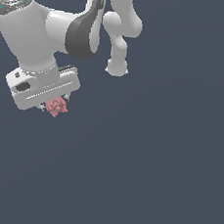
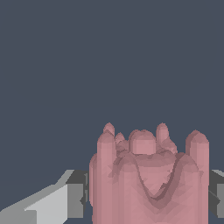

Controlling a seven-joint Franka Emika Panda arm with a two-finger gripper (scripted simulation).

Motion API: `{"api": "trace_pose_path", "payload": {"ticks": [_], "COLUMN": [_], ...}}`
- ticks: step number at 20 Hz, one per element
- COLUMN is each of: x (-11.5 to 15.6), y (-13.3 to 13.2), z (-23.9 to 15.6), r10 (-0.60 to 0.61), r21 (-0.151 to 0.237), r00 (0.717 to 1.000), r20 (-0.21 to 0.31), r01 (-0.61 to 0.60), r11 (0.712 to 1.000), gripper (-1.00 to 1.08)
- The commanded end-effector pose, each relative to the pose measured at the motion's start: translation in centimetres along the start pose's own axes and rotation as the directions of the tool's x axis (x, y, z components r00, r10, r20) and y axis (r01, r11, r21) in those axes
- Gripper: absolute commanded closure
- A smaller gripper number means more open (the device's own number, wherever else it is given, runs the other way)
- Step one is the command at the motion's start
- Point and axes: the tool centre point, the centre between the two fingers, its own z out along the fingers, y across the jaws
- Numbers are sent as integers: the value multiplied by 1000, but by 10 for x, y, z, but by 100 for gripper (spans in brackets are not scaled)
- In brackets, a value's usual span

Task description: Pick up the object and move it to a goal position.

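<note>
The white, jointed robot arm is seen in the exterior view entering from twelve o'clock, with a rounded elbow link hanging near the top centre and a thick white-and-dark-grey forearm reaching out toward ten o'clock. The wrist is bent so that the boxy white hand is tilted, its underside facing roughly five o'clock. The white claw is carried beneath that hand, largely hidden by it. The small pink-red, lumpy object with bumpy protrusions is clamped between the fingers, just under the hand, at about nine o'clock from the picture's centre. In the wrist view the object is seen large, its rounded knobs standing up, with a grey-padded fingertip pressed against one flank and another against the opposite flank. Behind everything only a flat dark blue-grey background is seen.
</note>
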Motion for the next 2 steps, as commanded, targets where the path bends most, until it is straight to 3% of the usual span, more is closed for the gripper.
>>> {"api": "trace_pose_path", "payload": {"ticks": [1,2], "x": [0,0], "y": [2,2], "z": [-1,-1], "r10": [-1,-1], "r21": [0,0], "r00": [1000,1000], "r20": [0,0], "r01": [1,1], "r11": [1000,1000], "gripper": [108,108]}}
